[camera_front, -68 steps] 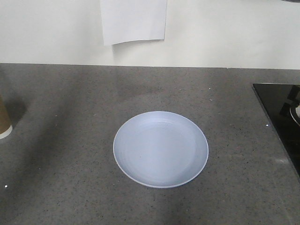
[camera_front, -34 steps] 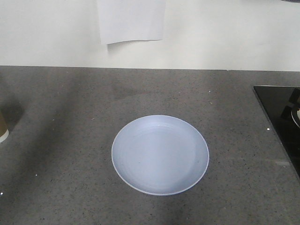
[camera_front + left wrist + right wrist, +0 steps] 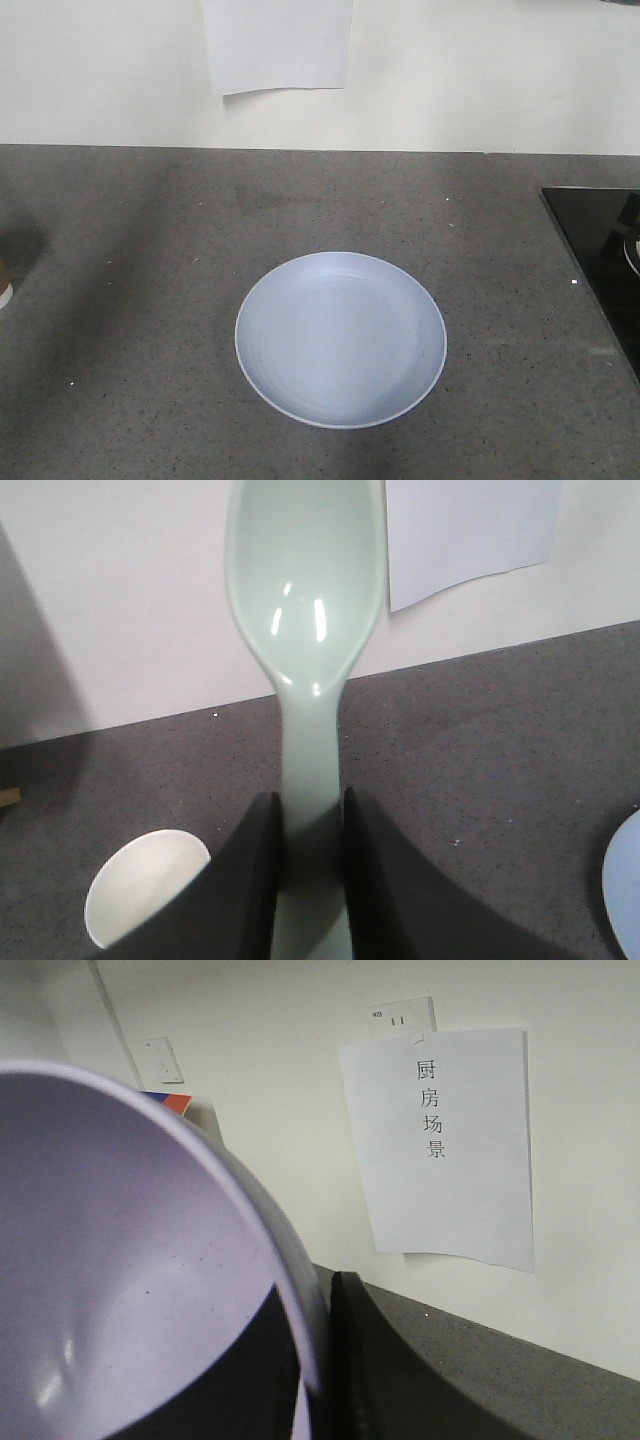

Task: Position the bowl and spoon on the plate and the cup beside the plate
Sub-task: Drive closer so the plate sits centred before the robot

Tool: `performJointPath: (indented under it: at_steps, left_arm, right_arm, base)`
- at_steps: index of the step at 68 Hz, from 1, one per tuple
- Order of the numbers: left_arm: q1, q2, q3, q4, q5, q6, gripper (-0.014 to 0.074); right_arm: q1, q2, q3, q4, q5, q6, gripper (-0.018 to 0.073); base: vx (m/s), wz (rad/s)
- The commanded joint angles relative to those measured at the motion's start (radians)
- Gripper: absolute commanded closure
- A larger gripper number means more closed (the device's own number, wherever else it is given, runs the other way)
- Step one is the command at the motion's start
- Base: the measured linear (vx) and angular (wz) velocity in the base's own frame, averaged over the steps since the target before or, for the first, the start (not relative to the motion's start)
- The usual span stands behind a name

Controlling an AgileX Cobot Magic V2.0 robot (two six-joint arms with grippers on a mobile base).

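Progress, as I judge it: nothing placed yet, all 3 moves left. Far left, the cup shows only as a sliver at the edge of the front view. It stands on the counter well apart from the plate, so it isn't beside it yet. In the left wrist view its white open mouth sits low, partly hidden behind one jaw. The left gripper is closed on the spoon, w/ both dark jaws pinching the flat handle. The spoon's long axis runs straight out in line w/ the gripper, scoop end leading and pointing far toward the wall, hollow face toward the camera. It's held above the counter, left of the plate, whose edge just peeks in at the right of that view. Centre: the plate lies flat and bare, nothing on it. Right: the right gripper is clamped on the bowl, one jaw inside the rim and one outside, the wall pinched between. The bowl is held up well short of the far wall with the paper sheet, tilted w/ its inside toward the camera. How far it is from the plate can't be told, since neither arm shows in the front view. Far right, a black hob. Left to do: bowl onto plate, spoon onto plate, cup over next to it.
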Motion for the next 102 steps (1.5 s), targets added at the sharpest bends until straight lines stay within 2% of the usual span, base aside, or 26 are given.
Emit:
performJointPath:
  at_steps: [1,102]
  left_arm:
    - [0.0,-0.007,-0.023,0.033,-0.058,-0.007,0.0602]
    - [0.0,-0.007,-0.023,0.033,-0.058,-0.007,0.0602]
  right_arm:
    - [-0.002,-0.024,-0.024,0.064,-0.039,-0.01,0.0564]
    - [-0.002,-0.024,-0.024,0.064,-0.039,-0.01,0.0564]
  base:
    - [0.02,0.0]
    - [0.0,0.0]
